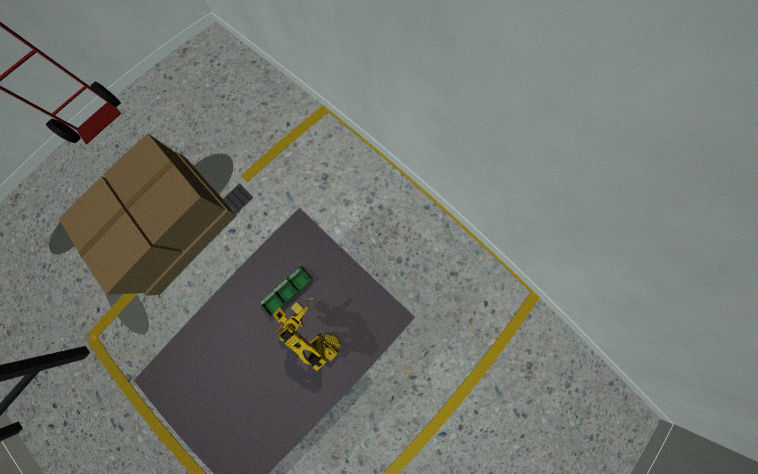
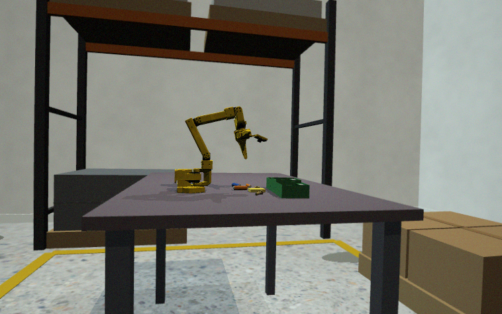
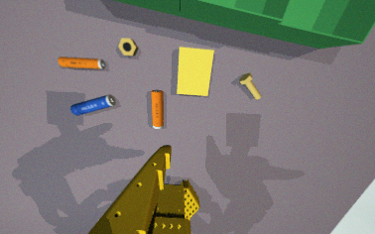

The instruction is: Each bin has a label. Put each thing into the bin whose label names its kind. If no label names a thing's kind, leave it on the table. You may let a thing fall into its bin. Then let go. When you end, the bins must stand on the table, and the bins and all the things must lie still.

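In the wrist view several small things lie on the purple table: an orange battery (image 3: 157,108) in the middle, a second orange battery (image 3: 80,62) at the left, a blue battery (image 3: 92,105), a brass nut (image 3: 127,47), a yellow card (image 3: 195,70) and a brass bolt (image 3: 250,86). The green row of bins (image 3: 278,17) runs along the top edge; its labels are hidden. My gripper (image 2: 252,146) is open and empty, high above the things, with its fixed finger (image 3: 159,164) pointing down at them. The bins (image 2: 287,187) also show in the exterior view.
The arm's base (image 2: 189,181) stands on the table to the left of the things in the exterior view. The table's edge is at the lower right of the wrist view (image 3: 372,198). Cardboard boxes (image 2: 459,249) stand on the floor beside the table, and a shelf rack (image 2: 183,31) stands behind it.
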Robot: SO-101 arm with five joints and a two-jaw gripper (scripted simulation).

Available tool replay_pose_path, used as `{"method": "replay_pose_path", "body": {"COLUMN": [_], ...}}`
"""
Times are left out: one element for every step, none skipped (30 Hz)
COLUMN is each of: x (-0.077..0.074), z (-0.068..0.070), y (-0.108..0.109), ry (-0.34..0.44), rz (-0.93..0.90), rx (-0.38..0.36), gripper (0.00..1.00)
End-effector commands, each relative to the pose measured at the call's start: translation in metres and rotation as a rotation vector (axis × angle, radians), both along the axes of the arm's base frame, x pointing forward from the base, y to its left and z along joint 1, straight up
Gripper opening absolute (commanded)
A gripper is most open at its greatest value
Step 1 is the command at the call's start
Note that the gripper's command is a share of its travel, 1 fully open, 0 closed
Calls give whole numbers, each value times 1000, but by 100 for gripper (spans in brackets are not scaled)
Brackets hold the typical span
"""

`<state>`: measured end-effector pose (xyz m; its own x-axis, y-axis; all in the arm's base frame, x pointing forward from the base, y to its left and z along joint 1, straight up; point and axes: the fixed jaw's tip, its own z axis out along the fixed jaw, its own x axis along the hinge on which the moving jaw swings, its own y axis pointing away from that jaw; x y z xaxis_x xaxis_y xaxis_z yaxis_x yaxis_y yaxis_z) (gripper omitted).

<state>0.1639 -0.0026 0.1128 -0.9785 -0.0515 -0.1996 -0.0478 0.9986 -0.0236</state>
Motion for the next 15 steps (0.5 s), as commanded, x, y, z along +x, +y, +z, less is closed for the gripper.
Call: {"method": "replay_pose_path", "body": {"x": [-1,-1,-2,-2,-2,-2,-2,-2,-3,-3,-3,-3,-3,-3,-3], "z": [4,4,4,4,4,3,3,3,3,3,3,3,3,3,3], "y": [2,2,2,2,2,2,2,3,3,3,3,3,3,3,3], "ry": [-23,-21,-19,-17,-16,-14,-13,-12,-12,-11,-11,-11,-11,-10,-10], "rz": [-11,-18,-24,-29,-33,-37,-40,-43,-45,-46,-47,-48,-49,-49,-49], "rx": [4,6,8,9,10,11,12,12,13,13,13,14,14,14,14], "gripper": [100,100,100,100,100,100,100,100,100,100,100,100,100,100,100]}}
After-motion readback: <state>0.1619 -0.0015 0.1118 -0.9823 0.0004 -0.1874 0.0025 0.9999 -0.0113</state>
